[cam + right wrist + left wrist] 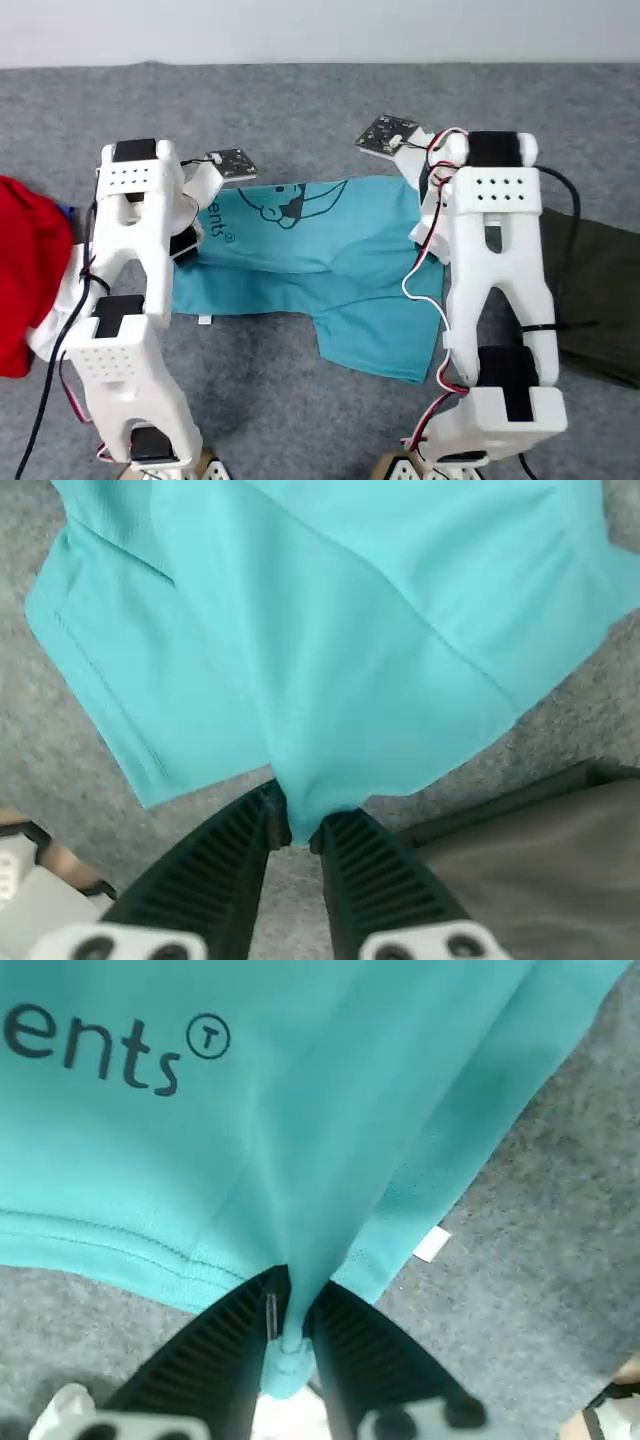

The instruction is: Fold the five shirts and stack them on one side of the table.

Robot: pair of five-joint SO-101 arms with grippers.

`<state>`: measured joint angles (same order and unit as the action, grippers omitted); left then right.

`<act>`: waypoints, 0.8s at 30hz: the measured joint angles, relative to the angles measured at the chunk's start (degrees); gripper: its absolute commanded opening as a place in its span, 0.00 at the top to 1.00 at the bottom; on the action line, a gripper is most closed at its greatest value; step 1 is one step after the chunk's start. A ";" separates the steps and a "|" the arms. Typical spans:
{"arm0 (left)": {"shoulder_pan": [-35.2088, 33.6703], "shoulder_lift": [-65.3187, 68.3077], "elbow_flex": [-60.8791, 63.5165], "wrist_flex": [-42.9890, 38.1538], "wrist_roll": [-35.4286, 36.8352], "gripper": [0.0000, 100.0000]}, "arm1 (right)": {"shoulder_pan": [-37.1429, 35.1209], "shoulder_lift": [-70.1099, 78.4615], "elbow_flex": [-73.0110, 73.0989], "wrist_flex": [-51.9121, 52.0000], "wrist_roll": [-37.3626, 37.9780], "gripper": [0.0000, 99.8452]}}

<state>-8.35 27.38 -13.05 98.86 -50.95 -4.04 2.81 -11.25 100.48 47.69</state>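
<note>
I have the teal shirt (300, 260) lying spread on the grey table cover (300, 110), between my two arms, with its printed chest side up and one sleeve or corner trailing toward the arm bases. In the left wrist view, the left gripper (290, 1300) is clenched on a pinch of the teal shirt (300, 1110) at its hem edge, close to the black lettering; the fabric rises into a ridge that runs straight into the jaws. A small white label (432, 1244) pokes out from the shirt's edge just beside that pinch, resting on the cover. In the right wrist view, the right gripper (297, 830) is likewise closed on a fold of the teal shirt (330, 630), at the opposite edge from the left one, with the cloth drawn up to a point between the black fingers (365, 870). A dark olive shirt (590, 290) lies on the cover just beside the teal shirt's right-gripper edge. A red shirt (30, 270) is heaped beyond the teal shirt's left-gripper edge; it seems to lie on something white, though I can't make out what.
</note>
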 measured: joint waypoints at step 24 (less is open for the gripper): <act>-4.40 -0.53 6.59 -0.09 -2.02 0.97 | -4.66 -20.04 30.33 0.00 -4.48 0.99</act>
<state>-12.75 26.86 -6.46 98.77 -52.97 -8.70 -17.23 19.08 100.48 43.21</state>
